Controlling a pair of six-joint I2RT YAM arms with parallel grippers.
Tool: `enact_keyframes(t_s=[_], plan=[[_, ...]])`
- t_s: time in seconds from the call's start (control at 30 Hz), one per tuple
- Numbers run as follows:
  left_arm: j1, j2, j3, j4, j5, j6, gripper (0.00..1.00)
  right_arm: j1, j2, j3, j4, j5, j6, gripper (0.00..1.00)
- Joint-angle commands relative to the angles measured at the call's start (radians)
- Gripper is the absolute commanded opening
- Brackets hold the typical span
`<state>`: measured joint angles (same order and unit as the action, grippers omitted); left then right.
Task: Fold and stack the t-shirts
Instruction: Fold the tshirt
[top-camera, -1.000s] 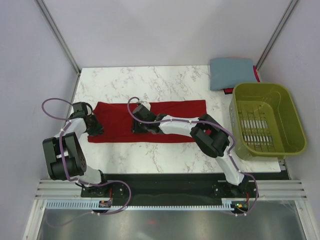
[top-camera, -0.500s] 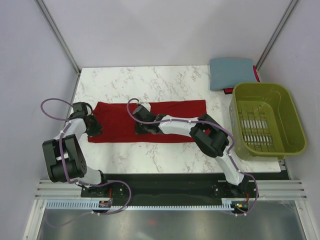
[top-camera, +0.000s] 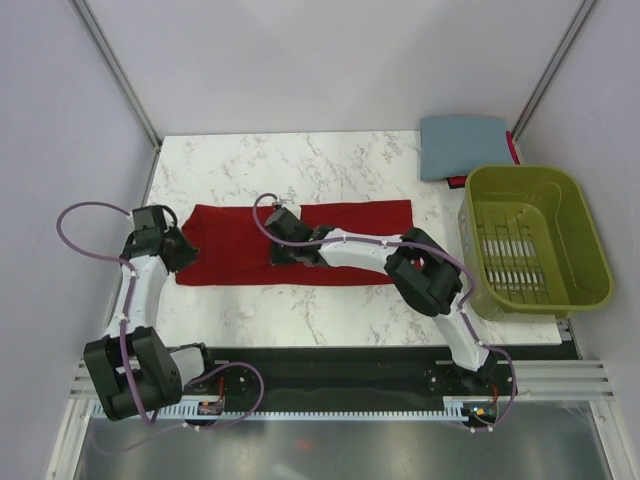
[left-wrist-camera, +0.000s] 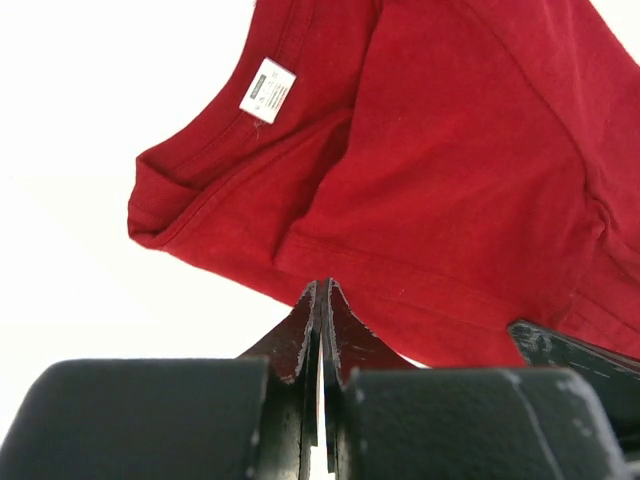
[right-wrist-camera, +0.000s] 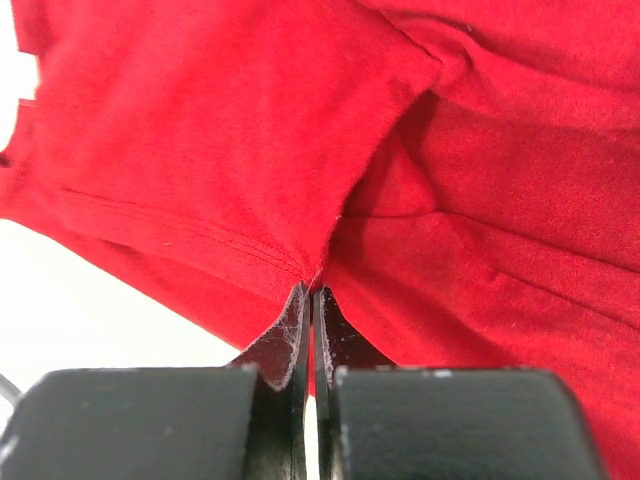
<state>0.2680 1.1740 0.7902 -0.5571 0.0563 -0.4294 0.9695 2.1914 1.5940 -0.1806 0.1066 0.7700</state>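
Observation:
The dark red t-shirt (top-camera: 350, 222) lies as a long folded strip across the middle of the marble table. My right gripper (top-camera: 278, 252) is over the strip's middle, and in the right wrist view it (right-wrist-camera: 310, 287) is shut on a fold of the red cloth (right-wrist-camera: 200, 120), which puckers into the tips. My left gripper (top-camera: 178, 250) is at the strip's left end. In the left wrist view it (left-wrist-camera: 322, 287) is shut, with its tips at the edge of the shirt (left-wrist-camera: 450, 150) near the collar label (left-wrist-camera: 268, 90); no cloth shows between them. The slate blue-grey t-shirt (top-camera: 463, 146) lies folded at the back right.
The olive-green slatted basket (top-camera: 590, 240) stands at the right edge, just in front of the folded blue-grey shirt. A sliver of red cloth (top-camera: 513, 148) shows beside that shirt. Frame posts (top-camera: 115, 70) and grey walls close in the back and sides.
My left arm has swung out, and its gripper has drawn slightly left toward the shirt's end. The right gripper has shifted a little at the shirt's middle.

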Motion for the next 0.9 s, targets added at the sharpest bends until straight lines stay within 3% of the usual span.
enact_keyframes(t_s=[0.0,0.17,0.23,0.27,0.37,0.43,0.87], plan=[[-0.001,-0.031,-0.032,-0.044,-0.018,-0.060,0.02,0.002,-0.094,0.009,0.013,0.022,-0.017,0.00],[-0.001,-0.056,-0.052,-0.032,0.021,-0.098,0.02,0.003,-0.116,-0.009,0.013,0.033,-0.023,0.00],[0.000,-0.031,-0.049,0.009,0.023,-0.020,0.04,0.000,-0.114,-0.011,0.015,0.030,-0.023,0.00],[0.000,-0.013,-0.049,0.031,0.048,0.004,0.22,0.001,-0.114,-0.012,0.016,0.028,-0.021,0.00],[0.002,0.074,-0.040,0.075,0.098,0.029,0.39,0.002,-0.105,-0.019,0.030,0.010,-0.017,0.00],[0.002,0.102,-0.063,0.134,0.115,0.041,0.44,0.000,-0.094,-0.019,0.030,0.002,-0.017,0.00],[0.002,0.273,-0.083,0.209,0.105,0.061,0.34,0.001,-0.093,-0.039,0.041,-0.010,-0.021,0.00]])
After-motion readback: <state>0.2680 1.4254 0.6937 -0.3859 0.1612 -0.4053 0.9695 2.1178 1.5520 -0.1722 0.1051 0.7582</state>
